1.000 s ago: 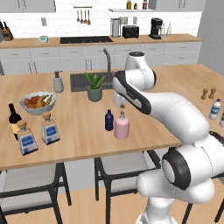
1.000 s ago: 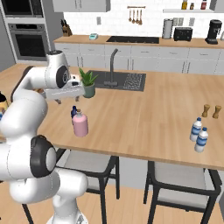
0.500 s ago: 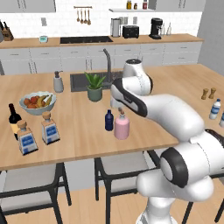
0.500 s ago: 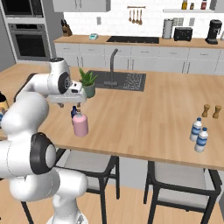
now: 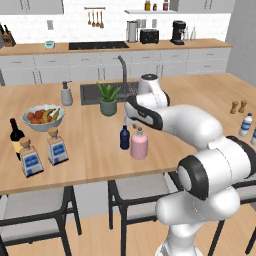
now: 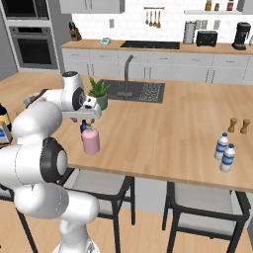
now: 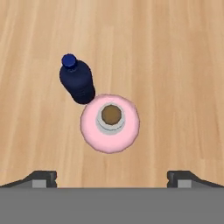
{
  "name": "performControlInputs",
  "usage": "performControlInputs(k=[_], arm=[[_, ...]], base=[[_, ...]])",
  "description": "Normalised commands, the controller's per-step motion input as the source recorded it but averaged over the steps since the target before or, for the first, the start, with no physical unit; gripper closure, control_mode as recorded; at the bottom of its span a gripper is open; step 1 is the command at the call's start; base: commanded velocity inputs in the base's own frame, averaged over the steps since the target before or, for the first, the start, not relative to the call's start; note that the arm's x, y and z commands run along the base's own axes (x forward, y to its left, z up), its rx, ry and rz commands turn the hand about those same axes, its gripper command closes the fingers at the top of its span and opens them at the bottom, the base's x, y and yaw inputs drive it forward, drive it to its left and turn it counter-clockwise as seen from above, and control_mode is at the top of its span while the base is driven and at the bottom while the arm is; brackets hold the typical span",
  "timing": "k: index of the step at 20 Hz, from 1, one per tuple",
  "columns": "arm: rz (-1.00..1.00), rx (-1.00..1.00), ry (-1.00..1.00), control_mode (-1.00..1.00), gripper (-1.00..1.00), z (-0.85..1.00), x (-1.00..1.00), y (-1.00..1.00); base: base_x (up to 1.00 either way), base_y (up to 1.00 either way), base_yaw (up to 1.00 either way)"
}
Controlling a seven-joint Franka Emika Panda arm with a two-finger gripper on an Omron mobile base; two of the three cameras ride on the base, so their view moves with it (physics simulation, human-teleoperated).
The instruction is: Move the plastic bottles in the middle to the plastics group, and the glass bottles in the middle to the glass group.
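**Hand view: hovering over the pink glass bottle**

We are looking straight down on the pink bottle (image 7: 110,123) from the hand camera, its pale cap almost centred, with the navy bottle (image 7: 77,80) just beside it, the two close enough that we cannot tell whether they touch. Both are standing upright near the front of the wooden island (image 5: 90,150). Our gripper (image 7: 112,177) is hanging above them, fingers spread wide and holding nothing.

We are judging the pink bottle to be glass — rigid, fairly heavy, smooth and breakable if tipped. The round belly looks too broad and slick for a sure pinch, so we are favouring the narrow neck under the cap. The wine bottle (image 5: 16,134) and a square blue-labelled bottle (image 5: 30,158) are standing well apart to the left — the glass group, we are guessing.
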Motion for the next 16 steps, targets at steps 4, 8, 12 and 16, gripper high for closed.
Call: performControlInputs(k=[4,8,12,16], arm=[[0.07,0.01,0.06,-1.0,-1.0,-0.04,0.04,-0.06],[0.12,0.01,0.0,-1.0,-1.0,-0.11,0.0,0.0],[0.11,0.02,0.0,-1.0,-1.0,-0.23,0.0,0.0],[0.1,0.02,0.0,-1.0,-1.0,-0.33,0.04,0.0]], base=[[0.0,0.0,0.0],[0.0,0.0,0.0],[0.0,0.0,0.0],[0.0,0.0,0.0]])
